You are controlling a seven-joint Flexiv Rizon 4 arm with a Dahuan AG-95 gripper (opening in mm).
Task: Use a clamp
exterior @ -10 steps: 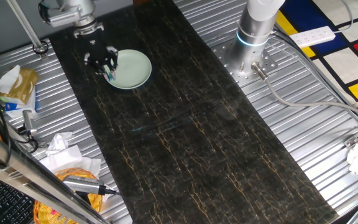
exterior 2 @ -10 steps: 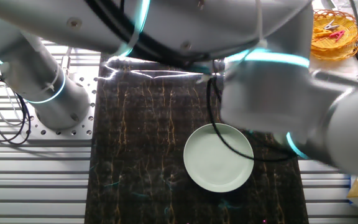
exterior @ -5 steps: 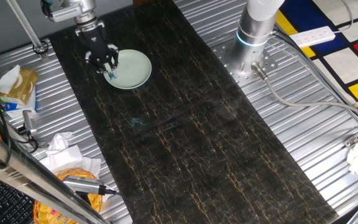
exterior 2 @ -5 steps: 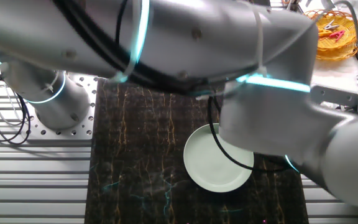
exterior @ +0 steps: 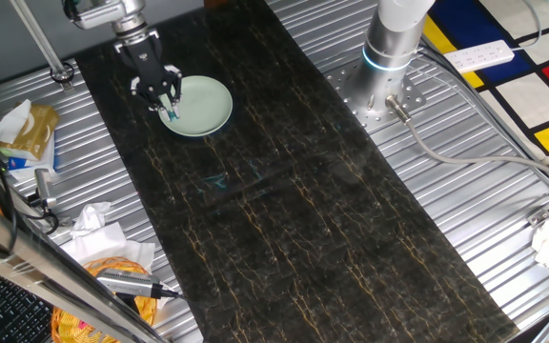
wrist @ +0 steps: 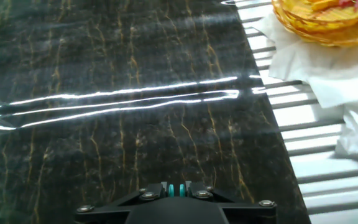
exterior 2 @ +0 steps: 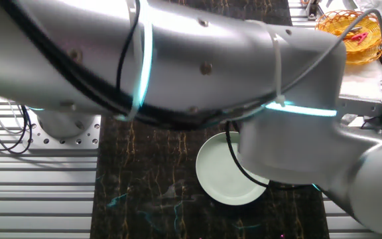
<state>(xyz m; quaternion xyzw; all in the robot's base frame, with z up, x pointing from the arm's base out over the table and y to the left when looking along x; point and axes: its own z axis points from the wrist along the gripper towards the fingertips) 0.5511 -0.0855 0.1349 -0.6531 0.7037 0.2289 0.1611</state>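
The round pale green plate [exterior: 208,100] lies at the far left end of the dark marbled mat [exterior: 284,200]. My gripper [exterior: 169,109] hangs over the plate's left rim, fingers pointing down. It is shut on the clamp [exterior: 172,114], a tiny teal piece at the fingertips. In the other fixed view the plate [exterior 2: 225,174] shows below my large grey arm [exterior 2: 178,60], which hides the gripper and the clamp. In the hand view only the black finger bases show at the bottom edge, with a teal bit [wrist: 171,189] between them above the mat [wrist: 135,93].
An orange basket [wrist: 328,18] stands on white paper [wrist: 316,68] off the mat's edge. Crumpled paper [exterior: 89,224] and a yellow bag [exterior: 29,129] lie on the ribbed metal left of the mat. The arm's base [exterior: 394,38] stands at the right.
The gripper has turned slightly but stayed in place, keeping the teal clamp at its tips. In the other fixed view the arm now covers more of the plate.
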